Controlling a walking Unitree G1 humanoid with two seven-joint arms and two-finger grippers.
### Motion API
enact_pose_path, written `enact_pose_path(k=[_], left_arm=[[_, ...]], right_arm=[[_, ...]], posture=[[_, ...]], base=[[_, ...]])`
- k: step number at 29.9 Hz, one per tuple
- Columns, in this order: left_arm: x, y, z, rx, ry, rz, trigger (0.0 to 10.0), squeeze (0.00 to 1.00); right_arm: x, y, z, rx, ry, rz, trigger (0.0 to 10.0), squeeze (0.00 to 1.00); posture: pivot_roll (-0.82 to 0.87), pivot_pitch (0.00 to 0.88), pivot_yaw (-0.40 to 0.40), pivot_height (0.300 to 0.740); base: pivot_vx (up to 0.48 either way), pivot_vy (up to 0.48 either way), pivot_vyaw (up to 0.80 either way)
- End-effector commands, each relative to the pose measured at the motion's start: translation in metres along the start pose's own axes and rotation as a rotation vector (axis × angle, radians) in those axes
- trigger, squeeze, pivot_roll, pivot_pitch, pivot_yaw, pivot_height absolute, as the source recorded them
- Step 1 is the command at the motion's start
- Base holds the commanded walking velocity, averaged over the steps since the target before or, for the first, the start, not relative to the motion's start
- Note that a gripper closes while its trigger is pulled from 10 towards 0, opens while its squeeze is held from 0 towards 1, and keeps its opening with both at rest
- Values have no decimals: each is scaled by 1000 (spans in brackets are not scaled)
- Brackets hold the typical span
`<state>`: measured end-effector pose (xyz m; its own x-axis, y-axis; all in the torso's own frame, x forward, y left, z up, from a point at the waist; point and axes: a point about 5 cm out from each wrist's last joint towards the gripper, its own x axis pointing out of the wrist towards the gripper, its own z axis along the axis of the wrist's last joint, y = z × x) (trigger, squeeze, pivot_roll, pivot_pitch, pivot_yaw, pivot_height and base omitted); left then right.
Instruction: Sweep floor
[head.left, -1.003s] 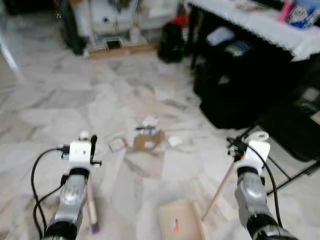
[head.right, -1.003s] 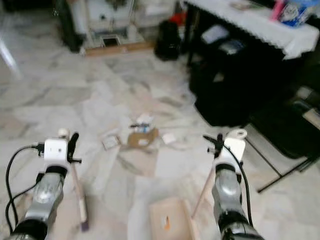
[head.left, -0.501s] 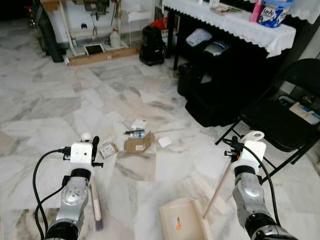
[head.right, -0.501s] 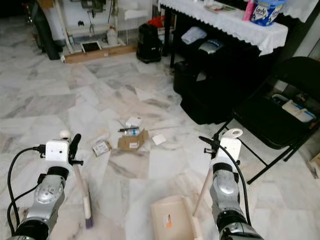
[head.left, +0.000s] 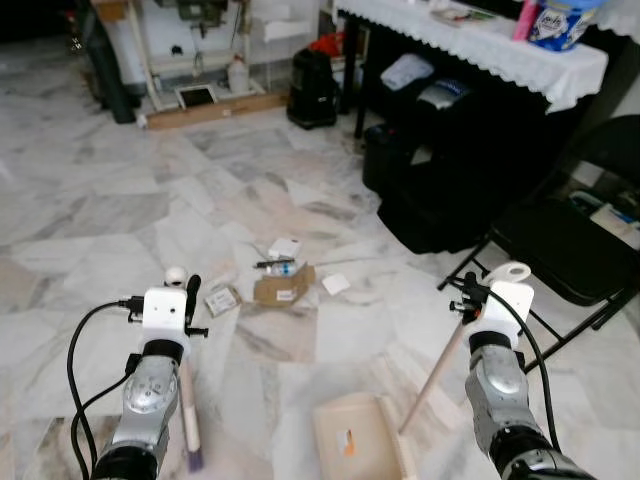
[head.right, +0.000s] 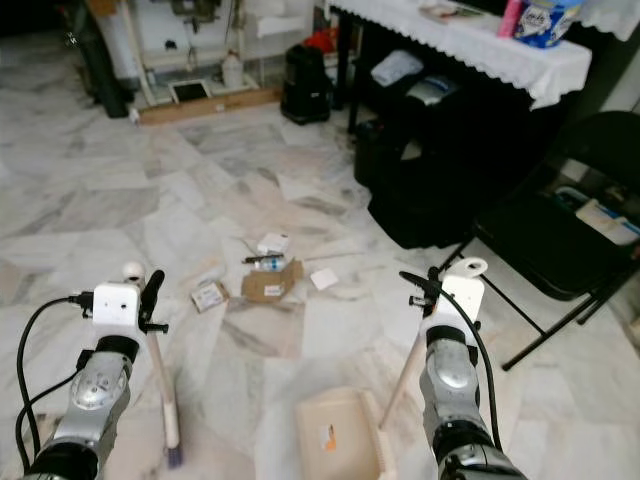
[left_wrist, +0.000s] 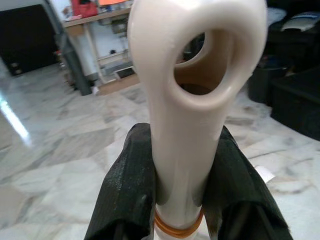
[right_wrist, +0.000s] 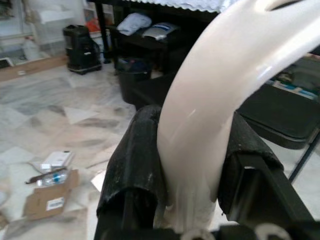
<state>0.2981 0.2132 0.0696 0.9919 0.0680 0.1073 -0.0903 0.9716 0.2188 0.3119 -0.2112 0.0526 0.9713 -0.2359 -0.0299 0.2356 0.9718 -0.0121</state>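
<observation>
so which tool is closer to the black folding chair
Right. The right tool, shut on the dustpan handle, is just beside the black folding chair. The left tool, shut on the broom handle, is across the floor.

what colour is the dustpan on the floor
Cream or pale beige dustpan, clearest in the right eye view.

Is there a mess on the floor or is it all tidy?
Yes, there's a mess. A small pile of trash lies on the marble floor ahead: a flattened cardboard box, a little bottle, a white carton and some paper scraps. They are scattered loose, not yet swept into the dustpan.
</observation>
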Motion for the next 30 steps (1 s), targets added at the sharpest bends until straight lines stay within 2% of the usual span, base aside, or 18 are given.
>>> enact_pose_path(k=[1,5,20,30], left_arm=[[5,1,11,-1,-56,3,10000,0],[4,1,10,-2,-50,9,10000,0],[3,2,9,-1,-42,14,10000,0],[3,3,9,2,-42,14,10000,0]], right_arm=[[2,-3,6,1,-33,-10,10000,0],[2,-4,6,-2,-33,-9,10000,0],[2,-3,7,-2,-46,-6,10000,0],[3,-5,6,7,-31,-18,10000,0]], posture=[[31,0,-31,740],[32,0,-33,740],[37,0,-37,740],[39,0,-34,740]], base=[[0,0,-800],[0,0,-800],[0,0,0],[266,0,-79]])
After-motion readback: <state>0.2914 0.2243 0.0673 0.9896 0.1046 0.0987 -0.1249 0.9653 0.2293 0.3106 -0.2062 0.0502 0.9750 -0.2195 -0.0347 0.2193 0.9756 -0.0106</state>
